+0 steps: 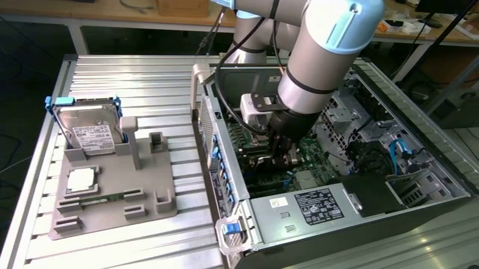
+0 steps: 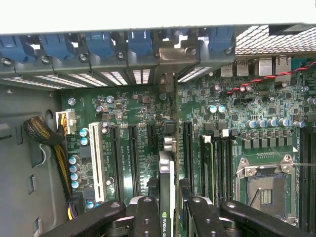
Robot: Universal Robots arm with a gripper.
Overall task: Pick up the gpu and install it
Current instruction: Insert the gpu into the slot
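Observation:
The open computer case (image 1: 299, 210) lies on its side, and my gripper (image 1: 281, 159) reaches down into it over the green motherboard (image 2: 133, 103). The gpu (image 2: 166, 182) shows edge-on in the wrist view, a thin card with a dark cooler and a logo near my fingers. Its silver bracket (image 2: 170, 54) sits against the rear slot openings between the blue latches. My gripper (image 2: 167, 210) is shut on the card, one black finger (image 2: 146, 217) on each side. The card stands in line with a long black slot (image 2: 187, 148); how deep it sits is hidden. In the exterior view the gpu (image 1: 263, 163) is a dark shape below the wrist.
A grey fixture tray (image 1: 112, 210) lies at the exterior view's left. On it are a silver hard drive in a blue frame (image 1: 86, 131), a processor (image 1: 81, 179) and a memory stick (image 1: 97, 197). A yellow-black cable bundle (image 2: 49, 143), a white slot (image 2: 96, 158) and the processor socket (image 2: 266, 187) flank the card.

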